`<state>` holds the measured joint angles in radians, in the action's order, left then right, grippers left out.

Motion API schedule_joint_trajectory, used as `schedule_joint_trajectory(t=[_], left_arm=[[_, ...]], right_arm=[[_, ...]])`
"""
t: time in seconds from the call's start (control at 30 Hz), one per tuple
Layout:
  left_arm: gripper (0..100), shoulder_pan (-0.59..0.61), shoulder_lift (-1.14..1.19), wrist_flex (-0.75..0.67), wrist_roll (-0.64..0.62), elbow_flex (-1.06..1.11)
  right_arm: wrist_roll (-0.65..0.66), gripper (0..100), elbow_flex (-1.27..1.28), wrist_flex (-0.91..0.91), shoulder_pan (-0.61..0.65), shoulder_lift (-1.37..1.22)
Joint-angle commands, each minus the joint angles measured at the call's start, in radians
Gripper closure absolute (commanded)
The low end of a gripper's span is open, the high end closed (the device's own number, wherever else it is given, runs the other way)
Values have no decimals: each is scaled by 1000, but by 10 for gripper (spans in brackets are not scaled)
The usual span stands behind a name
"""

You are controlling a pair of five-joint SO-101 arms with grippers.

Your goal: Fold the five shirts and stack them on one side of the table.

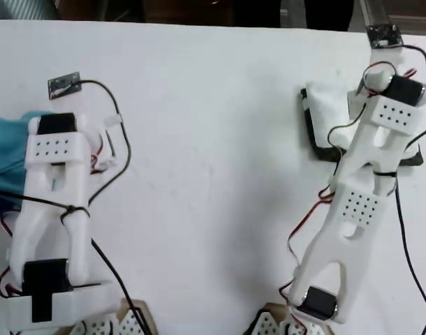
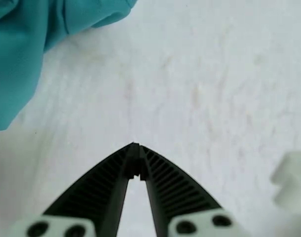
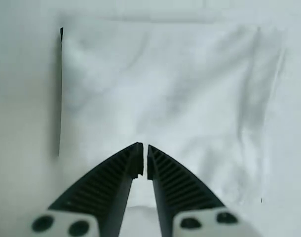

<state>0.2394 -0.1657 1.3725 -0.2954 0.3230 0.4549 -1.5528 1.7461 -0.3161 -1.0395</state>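
High view: the folded white shirt (image 1: pixel 323 110) lies on the right side of the bench (image 1: pixel 213 139), squared up on top of a dark shirt (image 1: pixel 319 151) whose edge peeks out along its near and inner sides. I can make out those two layers and cannot tell whether more garments lie under them. In the right wrist view the white shirt (image 3: pixel 160 89) is a neat rectangle with soft creases, and a thin dark sliver (image 3: pixel 60 89) of the lower garment shows along one edge.

My right pincer (image 3: pixel 141 160) hangs over the white shirt near one edge. Its black ribbed fingers (image 3: pixel 170 182) are drawn together with just a hairline slit between the tips, and I see no cloth pinched there. From above, the right arm (image 1: pixel 360 202) stretches across the stack and covers much of it.

The teal shirt (image 1: pixel 7 150) sits crumpled at the far left edge of the bench, partly under the left arm (image 1: pixel 52 181). In the left wrist view the teal shirt (image 2: pixel 22 44) bunches loosely, apart from the left pincer (image 2: pixel 135 165), which is clenched tip to tip above bare bench (image 2: pixel 200 89) and grasps nothing.

Two small dark boards (image 1: pixel 64 84) (image 1: pixel 384 35) with cables lie toward the far side.
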Motion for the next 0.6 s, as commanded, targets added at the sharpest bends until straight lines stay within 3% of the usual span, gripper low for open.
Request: schedule_joint_trajectory(t=[0.0,0.27,0.57], left_arm=[[973,11,-41,-12,6,-12],[973,11,-41,-14,6,-12],[973,11,-41,-14,6,-4]], right_arm=[[-9,978,170,27,-12,202],[12,978,850,-70,51,513],[15,978,1215,-375,50,538]])
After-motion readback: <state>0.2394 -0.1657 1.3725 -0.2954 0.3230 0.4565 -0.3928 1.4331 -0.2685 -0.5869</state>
